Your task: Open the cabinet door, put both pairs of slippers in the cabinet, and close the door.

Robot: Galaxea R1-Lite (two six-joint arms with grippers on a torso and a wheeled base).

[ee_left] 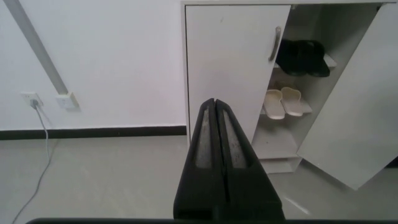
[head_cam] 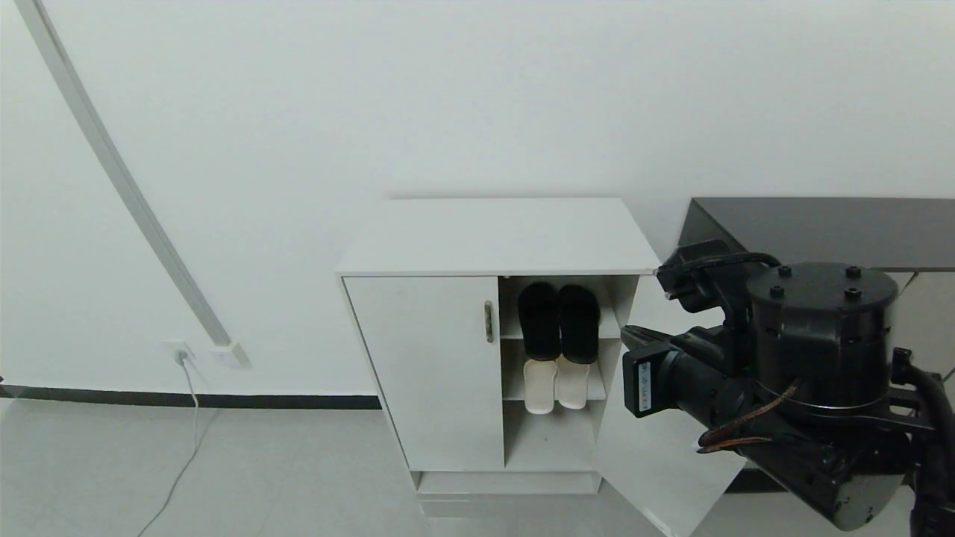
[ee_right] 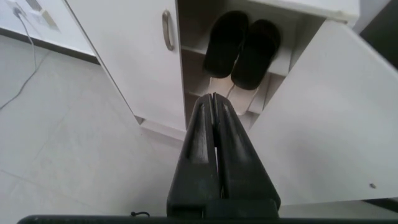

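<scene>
The white cabinet [head_cam: 496, 235] stands against the wall with its right door [head_cam: 656, 447] swung open and its left door [head_cam: 425, 373] closed. A black pair of slippers [head_cam: 559, 321] lies on the top shelf, and a white pair [head_cam: 556, 384] on the shelf below. My right gripper [ee_right: 213, 96] is shut and empty, in front of the open compartment, with the black slippers [ee_right: 242, 46] beyond its tip and the open door [ee_right: 323, 124] beside it. My left gripper [ee_left: 214, 101] is shut and empty, farther back, facing the closed door [ee_left: 230, 62].
A dark table [head_cam: 821, 231] stands to the right of the cabinet. On the wall to the left sit a socket [head_cam: 177, 350] with a cable running down to the floor, and a slanted grey conduit [head_cam: 119, 179]. Open floor lies before the cabinet.
</scene>
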